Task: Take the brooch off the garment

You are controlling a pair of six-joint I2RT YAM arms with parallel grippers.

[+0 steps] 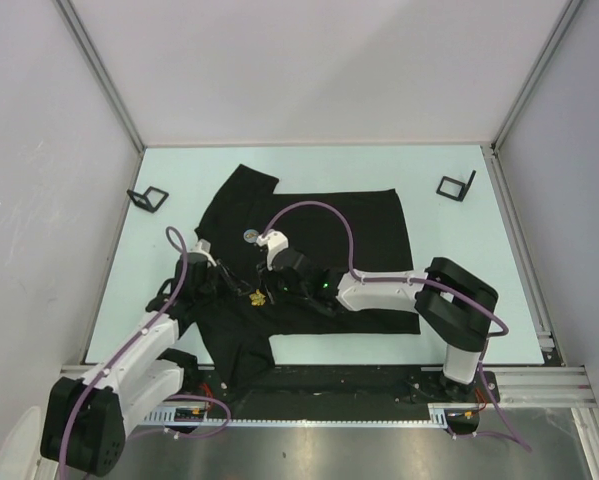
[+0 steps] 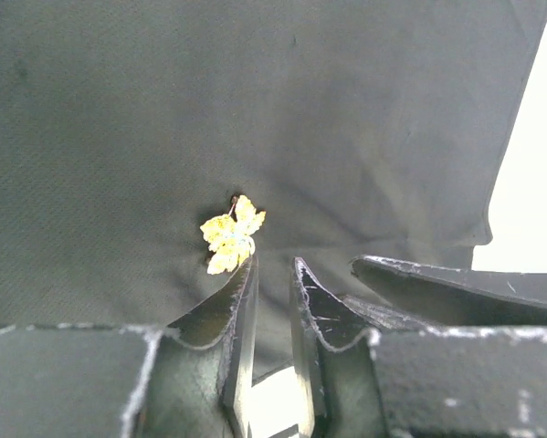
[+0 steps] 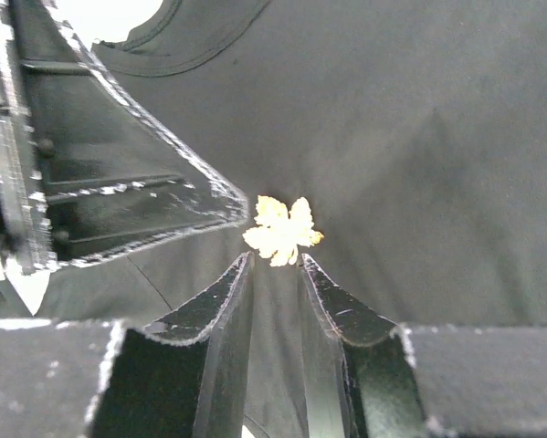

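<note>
The garment (image 1: 364, 225), a black T-shirt, lies spread on the pale table. A small gold leaf-shaped brooch (image 1: 258, 296) is pinned to it near the front. My left gripper (image 1: 239, 287) is just left of the brooch, my right gripper (image 1: 277, 291) just right. In the left wrist view the jaws (image 2: 273, 274) stand a narrow gap apart with cloth between them, and the left fingertip (image 2: 247, 274) touches the brooch (image 2: 232, 234). In the right wrist view the jaws (image 3: 275, 266) stand part open just short of the brooch, pinching no cloth.
Two small black wire stands sit at the back of the table, one on the left (image 1: 147, 197) and one on the right (image 1: 456, 186). A small round silver object (image 1: 251, 237) lies on the shirt behind the grippers. Grey walls enclose the table on three sides.
</note>
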